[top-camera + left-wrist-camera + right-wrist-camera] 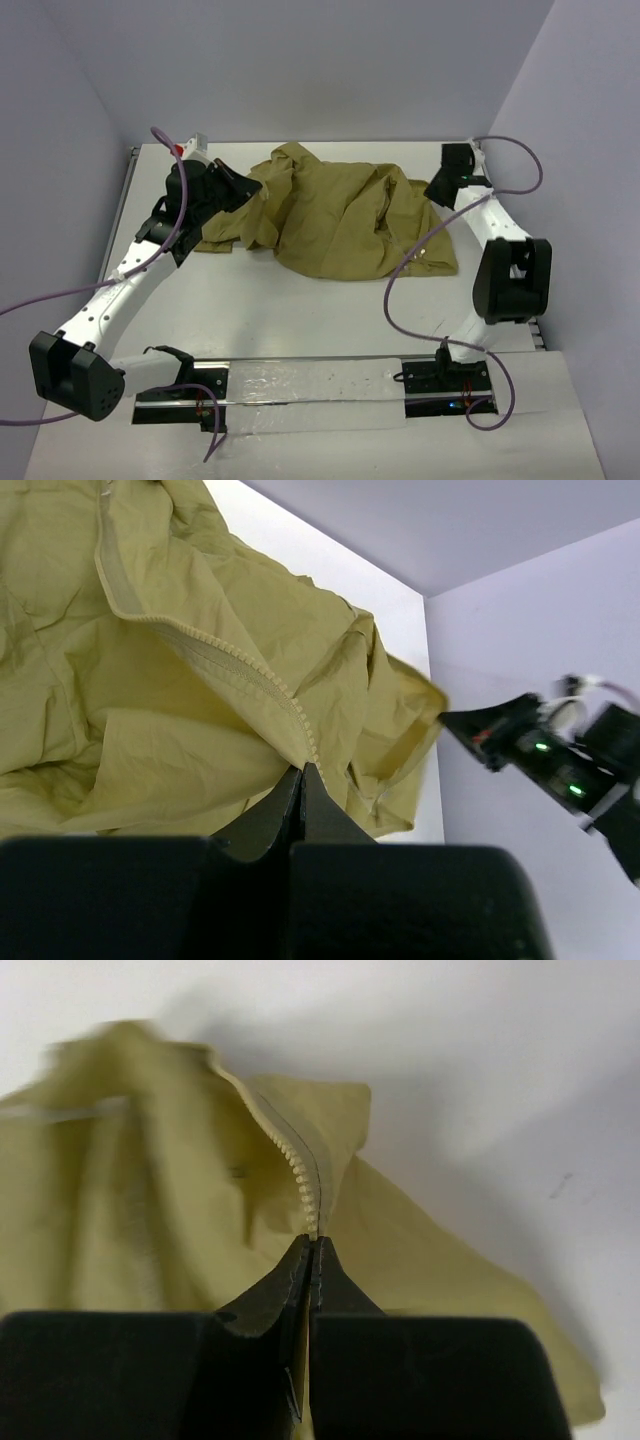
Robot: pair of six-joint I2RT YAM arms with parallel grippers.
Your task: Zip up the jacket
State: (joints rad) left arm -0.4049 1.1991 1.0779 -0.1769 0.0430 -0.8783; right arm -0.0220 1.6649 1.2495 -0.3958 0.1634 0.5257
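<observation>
The olive-tan jacket (335, 215) lies crumpled on the white table (290, 310) at the back middle. My left gripper (250, 186) is shut on the jacket's left edge; in the left wrist view (301, 770) its jaws pinch the cloth at a line of zipper teeth (240, 670). My right gripper (430, 192) is shut on the jacket's right edge; in the right wrist view (313, 1243) its jaws clamp the zipper teeth (295, 1170), with cloth showing between them. The jacket fills only part of both wrist views (120, 680) (150, 1210).
Grey walls stand close at the back and both sides. A clear plastic strip (310, 385) lies between the arm bases at the near edge. Purple cables (420, 250) loop from both arms over the table.
</observation>
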